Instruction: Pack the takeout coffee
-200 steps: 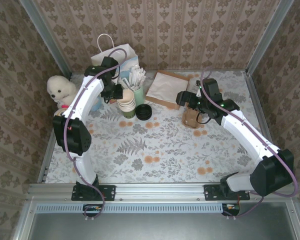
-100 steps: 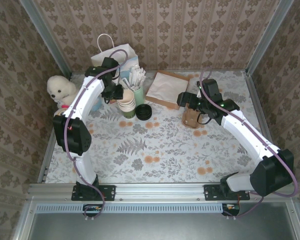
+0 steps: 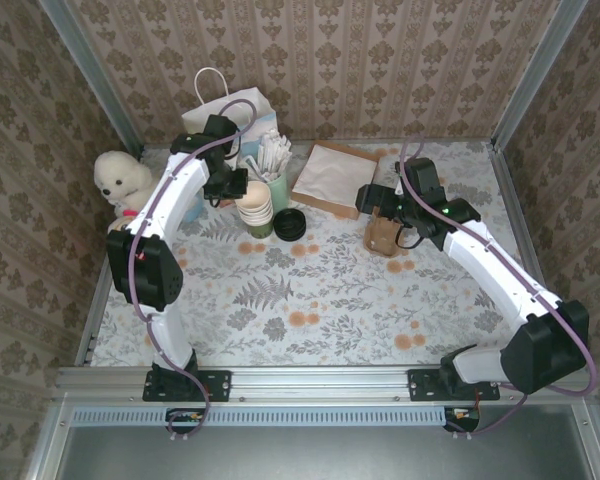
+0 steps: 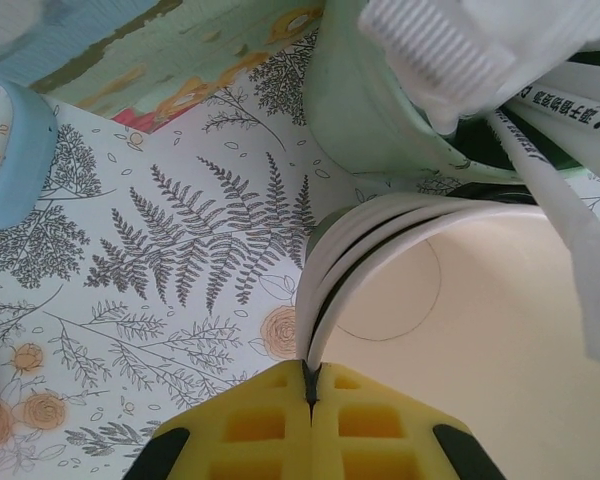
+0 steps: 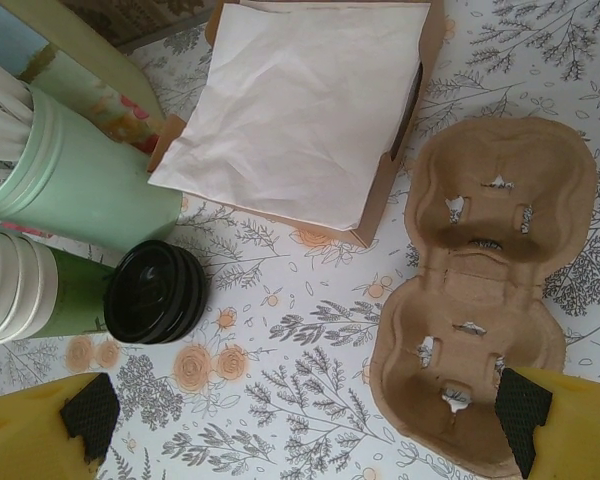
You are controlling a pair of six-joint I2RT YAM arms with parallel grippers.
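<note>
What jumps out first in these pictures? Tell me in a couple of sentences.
The yellow-fingered left gripper is pinched shut on the rim of the stack of cream-lined cups at the back left, beside a mint holder of straws. The right gripper hangs wide open near the brown cup carrier, with black lids lying on the floral table between stack and carrier.

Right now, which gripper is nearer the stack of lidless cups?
Left. The left gripper is pinched shut on the rim of the stack of cups. The right gripper hangs open above the cardboard carrier, well off to the stack's right.
</note>
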